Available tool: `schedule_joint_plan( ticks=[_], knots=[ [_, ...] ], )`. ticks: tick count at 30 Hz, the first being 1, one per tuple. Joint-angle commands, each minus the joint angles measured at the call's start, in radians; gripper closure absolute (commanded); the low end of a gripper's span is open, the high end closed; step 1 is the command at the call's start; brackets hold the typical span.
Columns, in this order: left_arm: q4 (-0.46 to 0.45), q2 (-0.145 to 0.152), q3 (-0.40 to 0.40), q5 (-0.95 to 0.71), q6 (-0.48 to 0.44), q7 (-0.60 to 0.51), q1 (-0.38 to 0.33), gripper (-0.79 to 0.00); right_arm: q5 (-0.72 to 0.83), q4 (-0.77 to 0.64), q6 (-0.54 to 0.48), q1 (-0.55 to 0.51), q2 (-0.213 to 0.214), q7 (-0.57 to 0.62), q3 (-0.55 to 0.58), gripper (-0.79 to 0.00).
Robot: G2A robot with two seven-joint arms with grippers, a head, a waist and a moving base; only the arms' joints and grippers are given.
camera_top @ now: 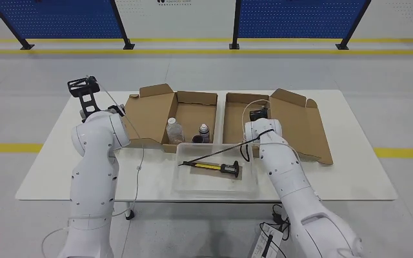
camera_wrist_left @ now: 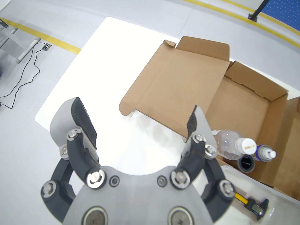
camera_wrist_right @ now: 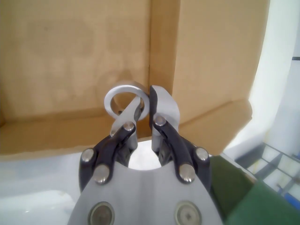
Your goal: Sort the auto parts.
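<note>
A round metal ring (camera_wrist_right: 125, 87) is gleaming silver against a plain brown cardboard box (camera_wrist_right: 70, 36); a slim caliper (camera_top: 213, 167) is showing yellow and black.

Bright even light, soft shadow beside box flap (camera_wrist_left: 173, 83), glare washing white table (camera_wrist_left: 98, 54), yellow floor line (camera_wrist_left: 54, 40) bowed.

My white table (camera_top: 368, 174) stands on a grey floor (camera_top: 206, 71) crossed by yellow lines (camera_top: 193, 51). Blue pegboard screens (camera_top: 58, 18) stand beyond it; a black cable (camera_wrist_left: 35, 59) runs to a floor socket (camera_wrist_left: 46, 47).
</note>
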Motion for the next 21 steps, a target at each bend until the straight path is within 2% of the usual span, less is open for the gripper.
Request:
schedule_joint_plan(
  ticks=[1, 6, 9, 14, 21],
  knots=[
    [0.0, 0.0, 0.0, 0.0, 0.0, 0.0, 0.0, -0.785, 0.0, 0.008, 0.002, 0.002, -0.001, -0.002, 0.002, 0.0],
    [0.0, 0.0, 0.0, 0.0, 0.0, 0.0, 0.0, -0.785, 0.006, 0.029, -0.001, 0.007, -0.004, -0.01, 0.005, 0.0],
    [0.0, 0.0, 0.0, 0.0, 0.0, 0.0, 0.0, -0.785, 0.008, 0.038, -0.003, 0.011, -0.006, -0.013, 0.006, -0.068],
    [0.0, 0.0, 0.0, 0.0, 0.0, 0.0, 0.0, -0.785, 0.008, 0.046, -0.008, 0.015, -0.009, -0.017, 0.008, -0.037],
    [0.0, 0.0, 0.0, 0.0, 0.0, 0.0, 0.0, -0.785, 0.007, 0.043, -0.008, 0.014, -0.012, -0.019, 0.012, -0.086]
  ],
)
